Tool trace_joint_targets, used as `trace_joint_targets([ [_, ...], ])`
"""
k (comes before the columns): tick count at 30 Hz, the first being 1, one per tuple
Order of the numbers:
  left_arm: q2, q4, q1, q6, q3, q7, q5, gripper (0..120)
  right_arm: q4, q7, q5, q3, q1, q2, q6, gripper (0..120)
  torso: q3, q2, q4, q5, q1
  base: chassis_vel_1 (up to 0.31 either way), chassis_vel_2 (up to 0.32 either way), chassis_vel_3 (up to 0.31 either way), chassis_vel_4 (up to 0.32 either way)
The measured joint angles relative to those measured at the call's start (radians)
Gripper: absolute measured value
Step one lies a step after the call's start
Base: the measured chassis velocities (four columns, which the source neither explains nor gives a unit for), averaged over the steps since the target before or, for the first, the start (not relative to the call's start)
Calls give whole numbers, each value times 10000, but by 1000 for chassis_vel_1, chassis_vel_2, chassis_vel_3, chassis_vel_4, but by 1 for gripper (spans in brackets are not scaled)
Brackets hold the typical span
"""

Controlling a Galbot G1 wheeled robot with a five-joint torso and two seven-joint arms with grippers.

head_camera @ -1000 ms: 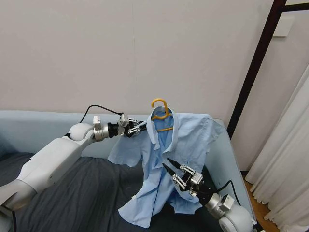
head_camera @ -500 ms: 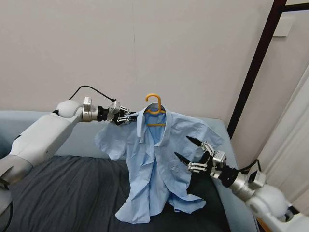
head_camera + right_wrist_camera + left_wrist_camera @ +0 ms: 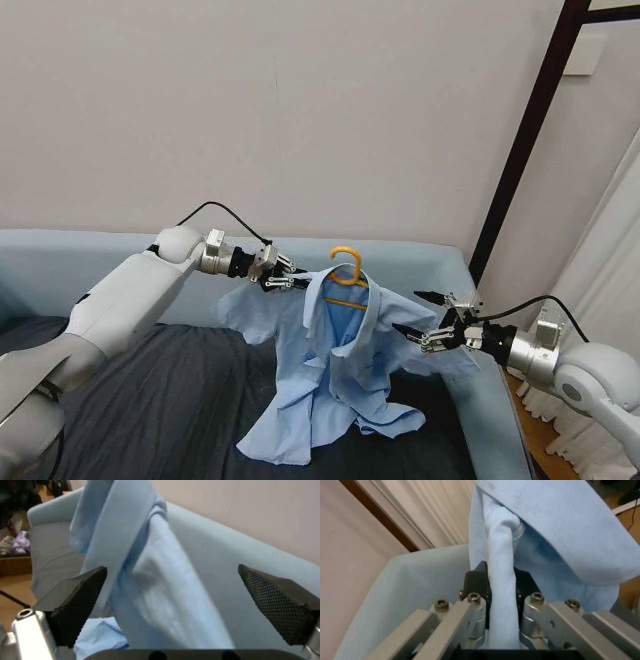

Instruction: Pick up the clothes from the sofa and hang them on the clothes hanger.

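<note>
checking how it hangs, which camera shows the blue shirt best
The head view: the whole blue shirt on its yellow hanger, hem reaching the sofa. The left wrist view shows a fold clamped in the left gripper; the right wrist view, a stretch beyond the open right gripper.

Head cam wide; wrist cams close; share shirt.

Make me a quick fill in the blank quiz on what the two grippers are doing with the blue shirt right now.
1. The left gripper is ___ on a fold of the shirt.
2. The right gripper, near the shirt, has its fingers ___.
3. The orange hook above the shirt's collar belongs to a ___.
Missing words: shut; open; hanger.
</note>
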Motion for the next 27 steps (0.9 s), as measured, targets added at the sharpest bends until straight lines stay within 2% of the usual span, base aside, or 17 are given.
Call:
trace_joint_targets([
  [6, -137, -31, 52, -143, -5, 75, 97, 8, -469, -730, -5, -55, 362, -171, -348, 100, 0, 0, -1, -1, 0, 0, 0, 0, 0],
  [8, -246, -30, 58, -196, 7, 75, 98, 8, -645, -1283, -69, -55, 421, -216, -430, 95, 0, 1, -2, 0, 0, 0, 0, 0, 0],
  [11, -434, 0, 58, -237, 44, 96, 98, 8, -857, -2302, -605, 13, 441, -230, -526, 84, 0, 0, -5, 1, 0, 0, 0, 0, 0],
  [12, -434, 0, 58, -237, 44, 96, 98, 8, -857, -2302, -605, 13, 441, -230, -526, 84, 0, 0, -5, 1, 0, 0, 0, 0, 0],
  [16, -569, -73, 66, -241, 103, 155, 109, 8, -828, -2276, -825, 72, 309, -238, -668, 64, -1, 0, -4, 0, 0, 0, 0, 0, 0],
  [17, -569, -73, 66, -241, 103, 155, 109, 8, -828, -2276, -825, 72, 309, -238, -668, 64, -1, 0, -4, 0, 0, 0, 0, 0, 0],
  [22, -567, -145, 89, -295, 134, 182, 221, 8, -857, -2284, -826, 95, 276, -228, -685, 41, -1, 1, -1, -2, -1, 0, 0, 0, 0],
  [24, -566, -142, 94, -319, 134, 183, 233, 8, -871, -2365, -826, 99, 270, -222, -685, 38, 0, 0, -1, -2, 0, 0, 0, 0, 0],
  [27, -571, -137, 132, -342, 122, 185, 243, 8, -912, -2645, -857, 107, 268, -194, -665, 25, -1, 0, -2, -2, 0, 0, 0, 0, 0],
])
